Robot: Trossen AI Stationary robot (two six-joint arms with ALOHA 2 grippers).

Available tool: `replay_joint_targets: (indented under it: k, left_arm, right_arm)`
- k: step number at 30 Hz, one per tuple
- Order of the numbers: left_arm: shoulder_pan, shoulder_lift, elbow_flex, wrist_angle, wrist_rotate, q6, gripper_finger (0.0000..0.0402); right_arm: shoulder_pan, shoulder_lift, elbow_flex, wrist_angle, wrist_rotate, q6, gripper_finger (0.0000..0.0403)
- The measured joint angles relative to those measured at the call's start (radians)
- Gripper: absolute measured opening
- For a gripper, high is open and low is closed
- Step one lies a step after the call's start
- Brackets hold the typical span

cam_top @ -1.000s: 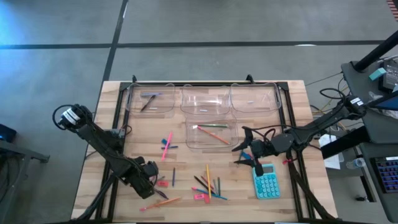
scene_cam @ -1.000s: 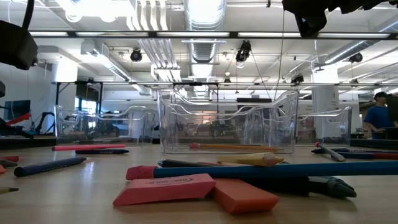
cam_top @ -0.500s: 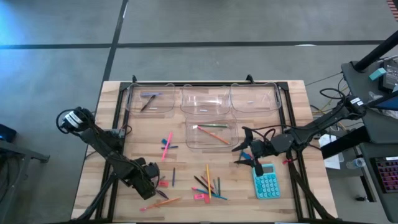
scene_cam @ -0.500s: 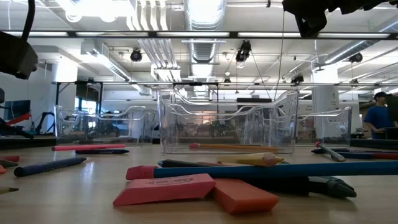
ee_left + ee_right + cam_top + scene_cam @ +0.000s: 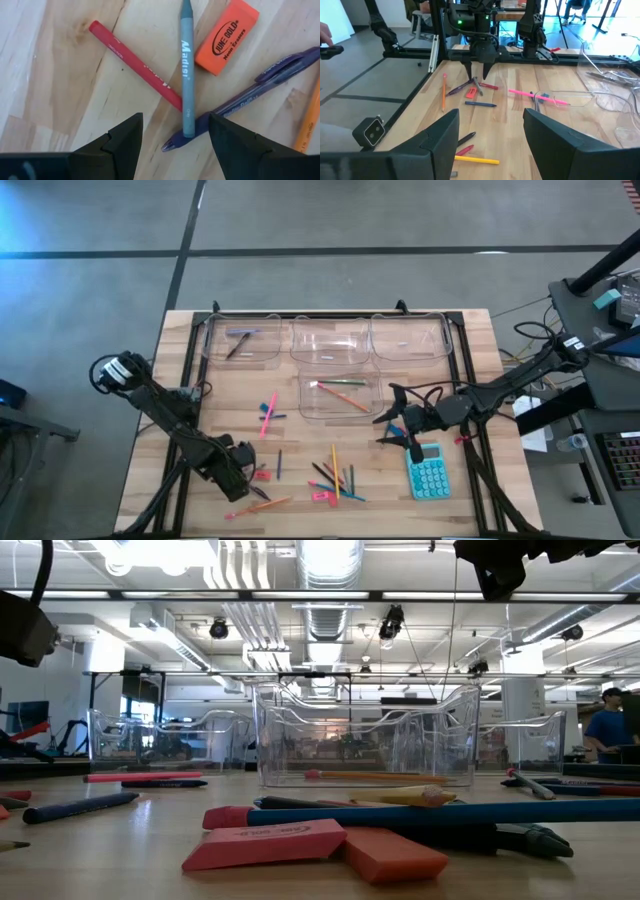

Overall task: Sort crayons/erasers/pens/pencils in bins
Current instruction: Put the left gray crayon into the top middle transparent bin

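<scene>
Spread wide and empty, the left end effector (image 5: 172,145) is held over a grey-green crayon (image 5: 187,75) marked "Madisi", a red crayon (image 5: 135,64), an orange eraser (image 5: 227,37) marked "JUNE GOLD" and a purple pen (image 5: 240,100), near the desk's (image 5: 300,515) front-left edge. The right end effector (image 5: 392,427), likewise wide and empty, is held by the calculator (image 5: 430,474). Bare wood is seen between pile and bins (image 5: 340,395).

A lab or workshop: bare ceiling ducts (image 5: 330,580), concrete floor (image 5: 330,215), equipment racks (image 5: 485,20) beyond the table.
</scene>
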Motion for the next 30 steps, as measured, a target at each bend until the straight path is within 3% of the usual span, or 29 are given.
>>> replay_joint_targets:
  k: [7, 16, 30]
  left_arm:
    - [0.000, 0.001, -0.003, 0.000, -0.010, 0.000, 0.0201]
    - [0.001, 0.003, -0.005, 0.000, -0.011, 0.000, 0.0120]
    - [0.001, 0.003, -0.006, 0.022, -0.011, 0.002, 0.0026]
  right_arm:
    - [0.000, 0.000, 0.000, 0.000, 0.000, 0.000, 0.0210]
    - [0.000, 0.000, 0.000, 0.000, 0.000, -0.005, 0.0210]
    - [0.000, 0.000, 0.000, 0.000, 0.000, -0.006, 0.0210]
